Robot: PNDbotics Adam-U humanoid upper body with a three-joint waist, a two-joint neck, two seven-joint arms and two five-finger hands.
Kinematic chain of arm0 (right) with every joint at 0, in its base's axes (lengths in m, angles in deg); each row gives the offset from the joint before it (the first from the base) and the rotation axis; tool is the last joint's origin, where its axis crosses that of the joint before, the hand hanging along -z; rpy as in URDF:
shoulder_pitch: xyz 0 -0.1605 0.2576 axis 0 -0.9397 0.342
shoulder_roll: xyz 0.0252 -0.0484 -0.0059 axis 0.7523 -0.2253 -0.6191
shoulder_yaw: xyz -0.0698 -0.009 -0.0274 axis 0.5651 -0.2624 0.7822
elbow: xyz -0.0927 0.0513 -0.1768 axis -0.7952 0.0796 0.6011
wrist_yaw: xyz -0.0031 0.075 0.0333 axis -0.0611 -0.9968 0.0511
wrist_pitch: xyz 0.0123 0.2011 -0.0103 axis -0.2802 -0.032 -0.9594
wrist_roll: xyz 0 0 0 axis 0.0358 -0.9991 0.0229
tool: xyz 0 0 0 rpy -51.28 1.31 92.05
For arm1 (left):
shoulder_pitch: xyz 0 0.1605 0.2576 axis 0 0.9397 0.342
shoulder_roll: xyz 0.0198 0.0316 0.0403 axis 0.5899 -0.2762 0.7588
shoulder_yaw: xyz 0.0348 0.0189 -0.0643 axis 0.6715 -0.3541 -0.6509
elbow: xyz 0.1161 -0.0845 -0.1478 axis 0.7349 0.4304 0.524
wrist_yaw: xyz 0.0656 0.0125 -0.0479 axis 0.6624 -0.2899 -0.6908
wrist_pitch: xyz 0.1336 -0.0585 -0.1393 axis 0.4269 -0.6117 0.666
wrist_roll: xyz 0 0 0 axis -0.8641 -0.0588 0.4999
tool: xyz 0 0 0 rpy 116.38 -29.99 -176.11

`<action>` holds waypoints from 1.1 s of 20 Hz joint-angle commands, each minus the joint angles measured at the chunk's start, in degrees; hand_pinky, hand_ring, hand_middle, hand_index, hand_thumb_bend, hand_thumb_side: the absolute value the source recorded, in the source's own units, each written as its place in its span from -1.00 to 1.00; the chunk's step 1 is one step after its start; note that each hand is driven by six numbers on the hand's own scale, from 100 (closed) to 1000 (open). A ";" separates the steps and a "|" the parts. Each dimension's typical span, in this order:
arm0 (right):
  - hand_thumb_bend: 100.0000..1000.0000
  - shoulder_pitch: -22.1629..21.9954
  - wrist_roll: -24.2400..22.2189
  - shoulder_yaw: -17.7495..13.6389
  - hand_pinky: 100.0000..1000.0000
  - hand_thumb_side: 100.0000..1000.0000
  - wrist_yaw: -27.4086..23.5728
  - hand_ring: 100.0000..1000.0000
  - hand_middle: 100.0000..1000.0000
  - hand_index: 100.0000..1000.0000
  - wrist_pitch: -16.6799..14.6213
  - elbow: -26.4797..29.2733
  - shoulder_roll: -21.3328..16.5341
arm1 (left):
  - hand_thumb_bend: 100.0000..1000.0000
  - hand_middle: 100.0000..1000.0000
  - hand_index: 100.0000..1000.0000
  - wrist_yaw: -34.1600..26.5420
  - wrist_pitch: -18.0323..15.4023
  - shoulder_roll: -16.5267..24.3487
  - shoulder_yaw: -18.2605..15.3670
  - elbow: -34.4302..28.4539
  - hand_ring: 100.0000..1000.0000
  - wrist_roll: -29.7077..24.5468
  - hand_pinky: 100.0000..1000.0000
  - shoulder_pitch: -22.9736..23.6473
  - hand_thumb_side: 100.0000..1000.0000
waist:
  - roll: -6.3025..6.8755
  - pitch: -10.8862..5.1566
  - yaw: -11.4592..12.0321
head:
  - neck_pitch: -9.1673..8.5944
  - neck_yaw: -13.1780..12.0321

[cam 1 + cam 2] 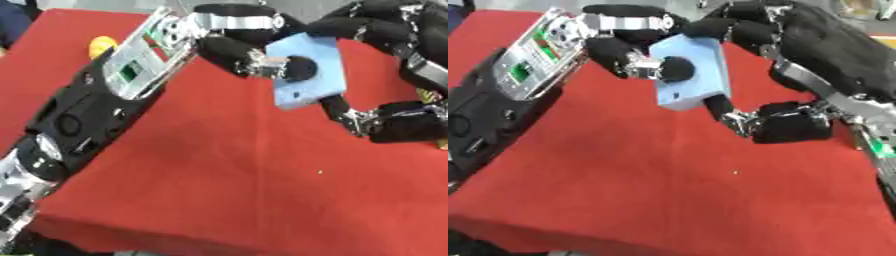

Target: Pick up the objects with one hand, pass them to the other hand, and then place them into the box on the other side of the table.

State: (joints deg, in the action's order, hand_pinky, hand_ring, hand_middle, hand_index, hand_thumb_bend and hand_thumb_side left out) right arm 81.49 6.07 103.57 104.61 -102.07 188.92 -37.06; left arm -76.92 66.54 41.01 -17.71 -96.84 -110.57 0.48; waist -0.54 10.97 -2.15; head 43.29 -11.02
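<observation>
Looking down, we see the red table (262, 200) filling most of both views, its near edge running askew across the bottom.

Next in size is our left arm (96, 115), a long black and silver limb that comes in from the lower left and slants up toward the far middle of the table. An open panel near its wrist shows green and red parts inside.

Our right arm (842, 65) enters from the upper right, bulky and black, with a silver bar along its near side.

Our right hand (785, 125) is curled round the block: its upper fingers (741, 30) hook over the block's far edge, while a lower digit comes up beneath the block's near right corner. Our left hand (241, 47) meets the same block from the left. Its fingers are bent, and one black rounded fingertip (300, 67) presses on the block's broad face. So both hands hold the block at once, above the table's far middle.

The block (697, 57) itself is pale blue, flat and squarish, tilted with its face toward us, and it hangs clear of the cloth between the two hands. A small dark mark shows on its near side.

Farther left, near the table's far left edge, a small yellow thing (101, 45) peeks out beside our left arm; we cannot tell what it is.

A tiny pale speck (320, 172) lies on the cloth toward the near right.
</observation>
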 commanded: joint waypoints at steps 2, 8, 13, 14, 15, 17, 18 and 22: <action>-1.00 1.19 0.98 -0.77 0.57 -0.78 -0.09 0.03 -0.77 0.66 0.41 0.19 -0.76 | -0.47 0.18 0.51 0.58 -1.99 0.83 -0.08 -1.11 0.35 -1.20 0.36 -0.92 0.76 | 0.37 -0.87 -0.10 | 0.14 0.01; -1.00 1.16 1.11 -0.85 0.57 -0.78 0.01 0.03 -0.77 0.66 0.46 0.19 -0.82 | 0.22 0.62 0.85 2.37 -5.43 1.17 -0.36 -0.64 0.67 -5.65 0.56 -0.93 0.89 | 0.40 -0.84 -0.17 | 0.19 -0.04; -1.00 1.09 1.09 -0.90 0.57 -0.78 0.13 0.03 -0.77 0.66 0.49 0.19 -0.94 | 0.47 0.71 0.93 4.24 -7.71 1.76 -0.98 -1.15 0.73 -6.96 0.63 -0.96 0.92 | 0.47 -0.87 -0.17 | 0.29 0.01; -1.00 1.08 1.10 -0.91 0.57 -0.78 0.15 0.03 -0.77 0.66 0.49 0.19 -1.00 | 0.48 0.72 0.94 4.53 -8.19 2.08 -1.16 -1.36 0.73 -7.10 0.63 -1.00 0.92 | 0.50 -0.90 -0.16 | 0.31 0.03; -1.00 1.07 1.13 -0.94 0.57 -0.78 0.18 0.03 -0.77 0.66 0.49 0.19 -1.06 | 0.49 0.72 0.94 4.81 -8.64 2.50 -1.35 -1.51 0.73 -7.19 0.64 -1.04 0.92 | 0.54 -0.93 -0.15 | 0.33 0.06; -1.00 1.05 1.28 -1.06 0.57 -0.78 0.29 0.03 -0.77 0.66 0.52 0.19 -1.21 | 0.47 0.73 0.95 5.15 -9.50 3.59 -1.83 -1.64 0.74 -7.24 0.65 -1.02 0.92 | 0.64 -1.00 -0.13 | 0.35 0.14; -1.00 1.03 1.40 -1.15 0.57 -0.78 0.37 0.03 -0.77 0.66 0.56 0.19 -1.32 | 0.46 0.73 0.96 5.22 -9.92 4.33 -2.20 -1.67 0.74 -7.20 0.65 -0.93 0.92 | 0.69 -1.03 -0.12 | 0.37 0.21; -1.00 0.92 2.06 -1.70 0.57 -0.78 0.84 0.04 -0.77 0.66 0.76 0.19 -1.88 | 0.42 0.72 0.96 5.86 -11.42 8.13 -4.28 -1.24 0.73 -6.64 0.65 0.18 0.89 | 0.88 -1.12 -0.08 | 0.42 0.44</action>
State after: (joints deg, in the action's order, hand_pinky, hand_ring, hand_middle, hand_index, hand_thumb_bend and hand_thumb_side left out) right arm 81.53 7.66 103.42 104.89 -101.56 188.92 -37.19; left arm -71.17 55.82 46.54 -20.52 -97.16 -117.25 1.34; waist -0.47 10.97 -2.28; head 43.30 -10.73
